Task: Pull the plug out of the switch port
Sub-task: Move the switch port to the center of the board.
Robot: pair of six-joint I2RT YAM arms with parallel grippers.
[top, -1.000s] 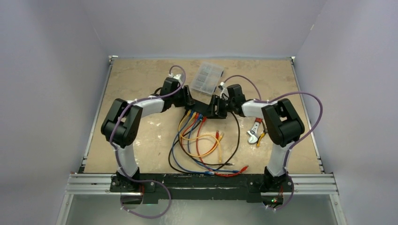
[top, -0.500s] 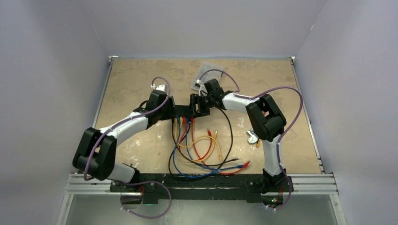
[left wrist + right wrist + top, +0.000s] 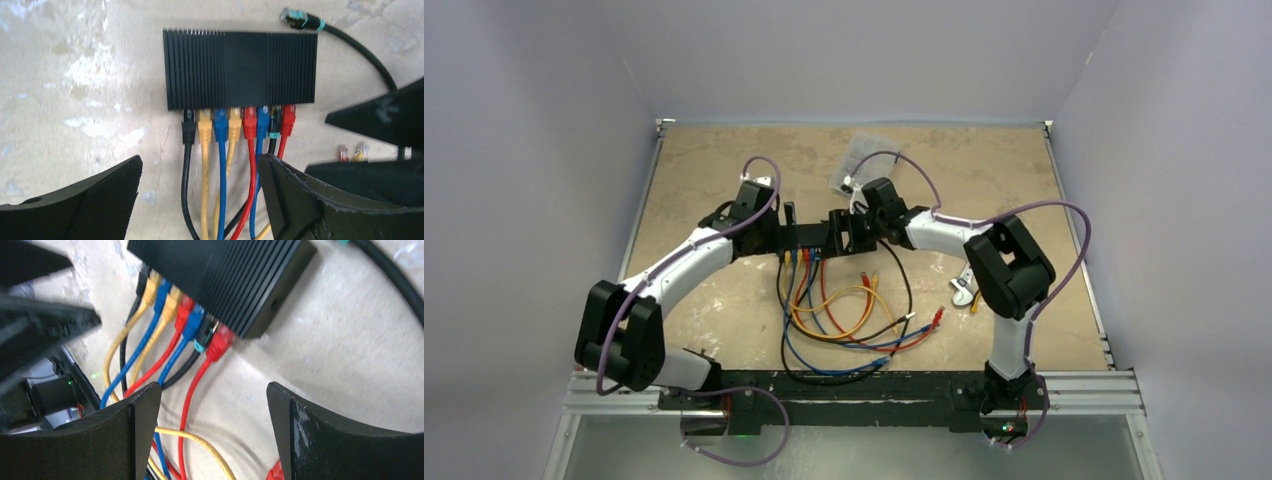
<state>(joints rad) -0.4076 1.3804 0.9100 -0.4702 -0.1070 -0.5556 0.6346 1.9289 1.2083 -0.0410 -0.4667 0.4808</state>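
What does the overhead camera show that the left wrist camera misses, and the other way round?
Only overhead: the left arm, the right arm, the clear case and the wrench. Only left wrist: the plug order, black, yellow, blue, yellow, red, blue, black, red, and a loose black plug beyond the switch. Both: the switch and its coloured cables.
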